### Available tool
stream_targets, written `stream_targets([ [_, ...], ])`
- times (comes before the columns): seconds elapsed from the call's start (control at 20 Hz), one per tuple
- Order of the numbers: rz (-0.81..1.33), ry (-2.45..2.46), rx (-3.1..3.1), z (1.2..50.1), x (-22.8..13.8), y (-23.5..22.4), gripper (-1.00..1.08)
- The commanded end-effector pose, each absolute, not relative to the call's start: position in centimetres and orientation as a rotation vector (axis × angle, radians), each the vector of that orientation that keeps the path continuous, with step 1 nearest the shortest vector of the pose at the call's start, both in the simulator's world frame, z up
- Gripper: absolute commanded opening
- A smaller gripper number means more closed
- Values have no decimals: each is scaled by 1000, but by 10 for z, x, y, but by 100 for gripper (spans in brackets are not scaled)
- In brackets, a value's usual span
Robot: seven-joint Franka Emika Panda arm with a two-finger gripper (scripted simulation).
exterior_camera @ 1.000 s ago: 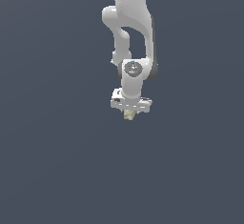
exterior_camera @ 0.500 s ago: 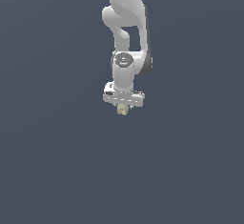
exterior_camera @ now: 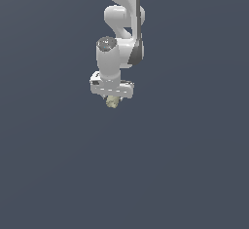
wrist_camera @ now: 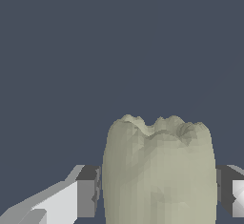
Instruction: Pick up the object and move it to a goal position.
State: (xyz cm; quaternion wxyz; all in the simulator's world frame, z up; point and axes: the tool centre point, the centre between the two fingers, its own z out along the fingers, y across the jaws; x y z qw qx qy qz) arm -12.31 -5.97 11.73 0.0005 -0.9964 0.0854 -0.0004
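The gripper (exterior_camera: 113, 99) hangs pointing downward from the white arm (exterior_camera: 119, 38), which enters from the upper edge of the exterior view. The object (exterior_camera: 112, 103), a small pale cream-yellow lump with a faint green tint, sits directly under the gripper's flat white body, lodged between the fingers so that only its lower part pokes out beneath them. It looks far smaller than the gripper carrying it.

In the wrist view the object (wrist_camera: 159, 170) fills the space between the two fingers (wrist_camera: 86, 192), its lumpy, notched end pointing away from the camera. The dark pads meet its sides on both flanks, so the gripper is pinching the object.

Behind everything lies a plain dark blue-grey surface; no bench edges or corners can be made out in either view, so the object's place relative to them cannot be told. Whether the object is off that surface is also unclear from these views.
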Motion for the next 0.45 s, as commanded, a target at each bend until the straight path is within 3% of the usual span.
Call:
stream_targets([
  [0.0, 0, 266, -3129, 126, -129, -72, -100],
  [0.4, 0, 266, -3130, 138, -134, -88, -100],
])
